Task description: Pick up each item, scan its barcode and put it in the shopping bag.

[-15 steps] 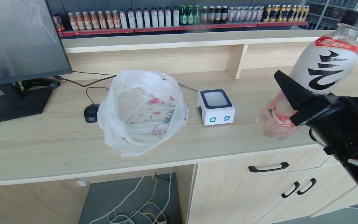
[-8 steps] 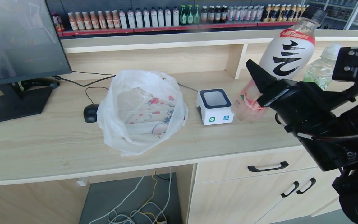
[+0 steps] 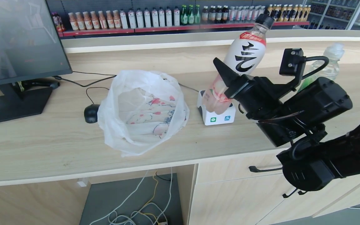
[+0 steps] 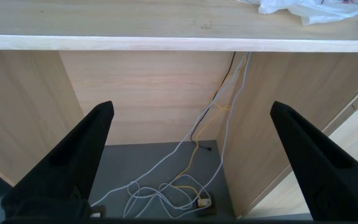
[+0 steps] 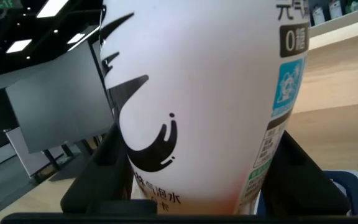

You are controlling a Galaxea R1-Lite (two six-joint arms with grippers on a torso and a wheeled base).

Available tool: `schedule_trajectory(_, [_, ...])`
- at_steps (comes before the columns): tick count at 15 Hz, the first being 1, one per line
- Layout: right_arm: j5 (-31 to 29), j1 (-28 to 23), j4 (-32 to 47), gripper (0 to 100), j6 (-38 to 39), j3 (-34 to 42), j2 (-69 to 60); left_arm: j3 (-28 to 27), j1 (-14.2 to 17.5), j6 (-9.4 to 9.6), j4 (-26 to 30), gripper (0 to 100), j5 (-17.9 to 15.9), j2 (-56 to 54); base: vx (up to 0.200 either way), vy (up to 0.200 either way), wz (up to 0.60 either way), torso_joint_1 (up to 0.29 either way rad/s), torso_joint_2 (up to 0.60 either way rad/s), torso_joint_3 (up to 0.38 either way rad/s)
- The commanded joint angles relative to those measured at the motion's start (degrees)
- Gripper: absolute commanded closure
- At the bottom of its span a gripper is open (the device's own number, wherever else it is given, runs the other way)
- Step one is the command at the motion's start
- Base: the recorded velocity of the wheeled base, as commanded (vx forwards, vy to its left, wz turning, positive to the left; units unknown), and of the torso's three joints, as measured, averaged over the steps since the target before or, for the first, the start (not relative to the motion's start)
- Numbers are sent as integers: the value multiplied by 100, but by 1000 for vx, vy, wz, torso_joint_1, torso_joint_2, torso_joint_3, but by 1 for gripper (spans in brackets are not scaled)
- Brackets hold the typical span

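The right pincer [image 3: 230, 82] clamped the tilted bottle [image 3: 245, 53] above the scanner [image 3: 219, 118] beside the shopping bag [image 3: 142, 109]; the left pincer [image 4: 192, 109] stood wide open in front of the counter [image 3: 42, 147].

- One counter [image 3: 42, 147].
- Two bottles at it: one white bottle [image 3: 245, 53] and one clear bottle [image 3: 332, 64].
- One bag [image 3: 142, 109].
- One scanner [image 3: 217, 119].
- One mouse [image 3: 91, 114].
- One monitor [image 3: 17, 40].
- Two grippers: the left gripper [image 4: 191, 106] and the right gripper [image 3: 230, 78].
- One long row of shelf bottles [image 3: 167, 17], too many and too small to count surely.
- Several cables [image 4: 185, 186] under the counter, tangled; their number cannot be told.
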Motion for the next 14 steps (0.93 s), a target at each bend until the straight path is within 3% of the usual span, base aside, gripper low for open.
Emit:
schedule_trajectory(1, [92,-115,164,100,106,-688,566,0,4,4,1,0,1,-2,0,0,0,0,0,0])
schedule_trajectory(2, [57,-194,902,100,651,-1181,583,0,4,4,-7,0,1,-2,0,0,0,0,0,0])
schedule_trajectory(6, [40,-282,2036,100,1258,-2218,592,0,4,-5,1,0,1,-2,0,0,0,0,0,0])
schedule_trajectory(7, [-31,-273,2168,100,1434,-2297,574,0,4,4,1,0,1,6,0,0,0,0,0,0])
schedule_trajectory(9, [-919,-97,2783,100,2726,-2402,363,0,4,4,1,0,1,-2,0,0,0,0,0,0])
schedule_trajectory(14, [-1252,-115,3293,100,4097,-2499,363,0,4,4,1,0,1,-2,0,0,0,0,0,0])
